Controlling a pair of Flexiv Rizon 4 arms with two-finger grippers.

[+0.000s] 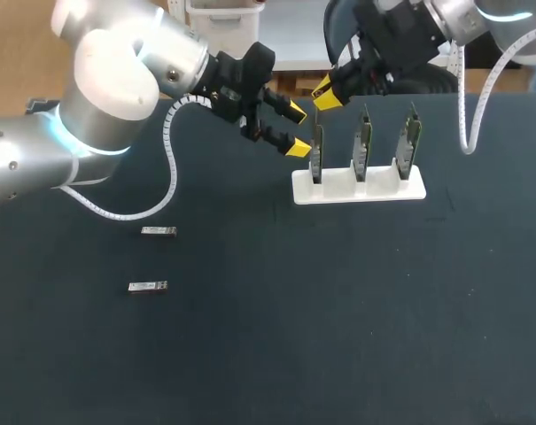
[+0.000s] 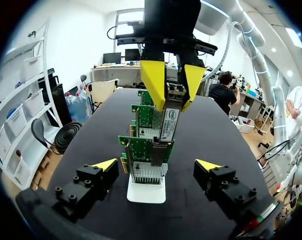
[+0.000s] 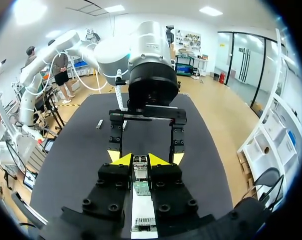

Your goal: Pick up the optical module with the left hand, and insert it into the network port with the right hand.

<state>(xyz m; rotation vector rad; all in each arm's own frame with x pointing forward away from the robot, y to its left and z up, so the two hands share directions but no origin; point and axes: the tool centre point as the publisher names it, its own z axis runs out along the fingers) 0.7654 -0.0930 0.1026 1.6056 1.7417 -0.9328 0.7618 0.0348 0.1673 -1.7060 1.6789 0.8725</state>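
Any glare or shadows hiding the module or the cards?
Head view: left arm glares white; cards unaffected. Left wrist view: module evenly lit, held in the right fingers. Right wrist view: no glare on the module between its fingers.

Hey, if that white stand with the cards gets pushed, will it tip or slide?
Probably slides: the white stand looks small and light, just resting on the table. Tipping seems possible, since three tall network cards stand upright in it. The open left gripper isn't holding it.
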